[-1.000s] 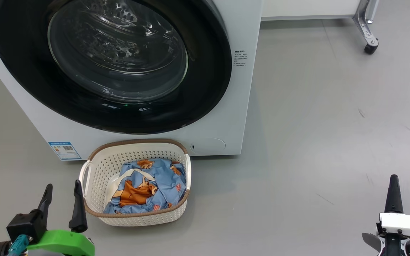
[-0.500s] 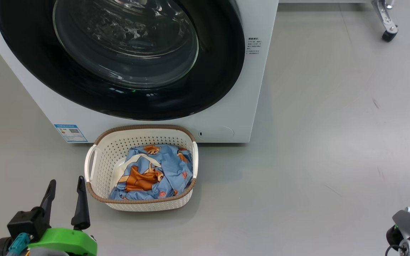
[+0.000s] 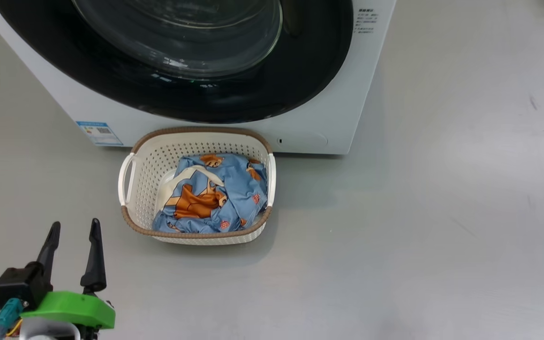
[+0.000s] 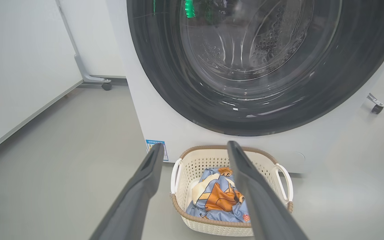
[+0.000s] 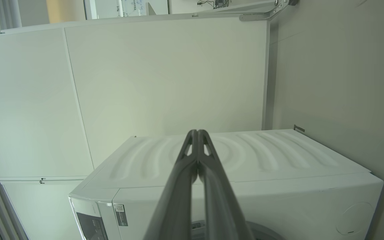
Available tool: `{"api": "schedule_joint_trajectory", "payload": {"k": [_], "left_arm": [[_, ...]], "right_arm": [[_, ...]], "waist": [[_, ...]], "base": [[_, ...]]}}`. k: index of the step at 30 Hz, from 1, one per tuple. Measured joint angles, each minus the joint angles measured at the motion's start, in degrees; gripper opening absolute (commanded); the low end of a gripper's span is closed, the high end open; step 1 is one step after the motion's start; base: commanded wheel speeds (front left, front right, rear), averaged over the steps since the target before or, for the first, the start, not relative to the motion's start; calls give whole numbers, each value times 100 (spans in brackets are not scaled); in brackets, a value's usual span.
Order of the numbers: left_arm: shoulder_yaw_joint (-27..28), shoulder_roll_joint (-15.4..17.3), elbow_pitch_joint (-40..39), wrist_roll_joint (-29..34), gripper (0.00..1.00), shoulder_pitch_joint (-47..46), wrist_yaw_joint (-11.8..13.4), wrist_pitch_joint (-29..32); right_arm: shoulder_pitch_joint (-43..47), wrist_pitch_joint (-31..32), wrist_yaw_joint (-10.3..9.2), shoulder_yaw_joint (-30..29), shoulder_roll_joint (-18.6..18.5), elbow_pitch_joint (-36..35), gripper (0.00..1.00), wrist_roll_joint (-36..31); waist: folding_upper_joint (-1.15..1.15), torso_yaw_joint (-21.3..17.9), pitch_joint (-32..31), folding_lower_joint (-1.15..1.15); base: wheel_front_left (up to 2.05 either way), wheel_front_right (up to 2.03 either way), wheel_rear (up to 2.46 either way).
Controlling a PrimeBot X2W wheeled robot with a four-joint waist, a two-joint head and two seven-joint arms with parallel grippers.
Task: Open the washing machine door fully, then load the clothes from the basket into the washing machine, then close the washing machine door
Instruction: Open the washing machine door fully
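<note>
Head view is tilting down: over the last second the whole picture has slid, so the washer (image 3: 333, 118) and the basket (image 3: 201, 129) are now sitting higher in it. We are reading that as our camera moving, not the things. The basket is standing on the floor (image 3: 395, 212) just in front of the washer, below the door (image 3: 310, 71), with the clothes (image 3: 210, 193) lying bunched inside it. The door is looking shut, its black rim flush with the white front, so we are judging the first step not yet done.

Our left claw (image 3: 74, 223) is hanging at the lower left, fingers spread wide and holding nothing, near the basket's left handle but apart from it. In the left wrist view it is pointing over the basket toward the door.

Our right claw (image 5: 197, 131) is swinging away from the lower right, where it stood a second ago. In the right wrist view, rolled on its side, its fingers are pressed together, empty, and pointing at the washer's side panel. We are taking this as the right arm rising to work the door, with loading waiting on that.
</note>
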Motion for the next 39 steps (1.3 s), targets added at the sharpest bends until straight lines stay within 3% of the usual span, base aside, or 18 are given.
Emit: {"api": "schedule_joint_trajectory", "payload": {"k": [15,32,39], "left_arm": [[-22,104,-156,-75,100,-189,-2,0],[241,-189,-156,-468,100,-520,-18,-16],[169,-249,-154,-468,100,-549,-18,-16]], "right_arm": [[-1231,827,0,14,-616,120,0,31],[-2861,1933,0,1170,-737,37,0,-370],[-3200,2171,0,1313,-857,126,0,-468]], "waist": [[0,304,739,0],[0,828,1372,0],[0,1014,1498,0]], "base": [[0,0,0],[0,0,0],[0,0,0]]}}
